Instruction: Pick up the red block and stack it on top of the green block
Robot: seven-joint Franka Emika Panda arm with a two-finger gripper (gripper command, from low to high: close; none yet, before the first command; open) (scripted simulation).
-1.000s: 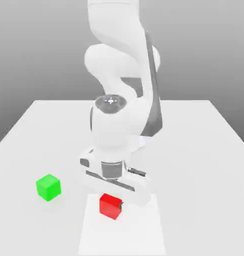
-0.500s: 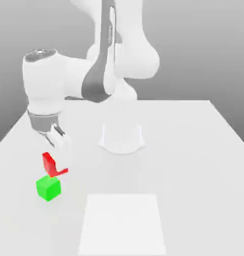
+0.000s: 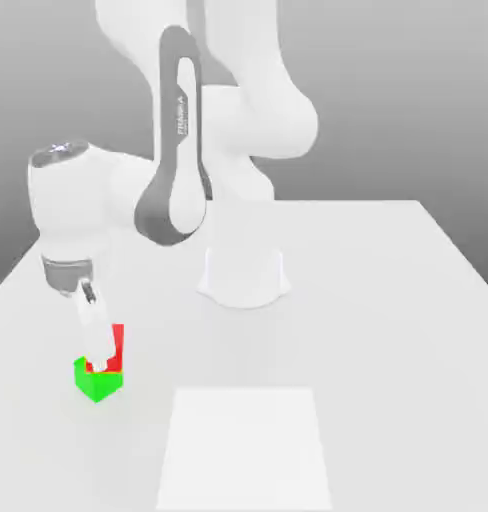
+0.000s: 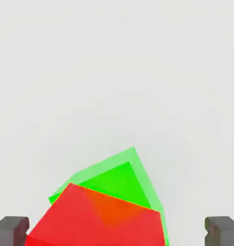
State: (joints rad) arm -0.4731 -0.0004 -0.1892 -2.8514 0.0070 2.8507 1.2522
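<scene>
A pale white table (image 3: pixel 388 300) stretches out under a plain grey backdrop, with a lighter square patch (image 3: pixel 244 448) marked on its near side and the arm's round base (image 3: pixel 244 278) standing toward the middle. Neither stands close to the gripper (image 3: pixel 96 340), which hangs low near the table's edge on the exterior view's left, so there is bare tabletop on every other side of it.

Directly beneath the gripper sits the green block (image 3: pixel 96 381), and the red block (image 3: pixel 115 346) rests on top of it, partly hidden by a white finger in front. In the hand view the red block (image 4: pixel 97 218) lies between the two dark fingertips (image 4: pixel 11 230), with the green block (image 4: pixel 120 178) showing from under it, turned a little askew. A clear gap shows on the right side of the red block, so the jaws stand wide apart and nothing is gripped; whether it sits quite flat on the green one I can't say.

The arm reaches out from its base, elbow high, wrist pointing straight down.
</scene>
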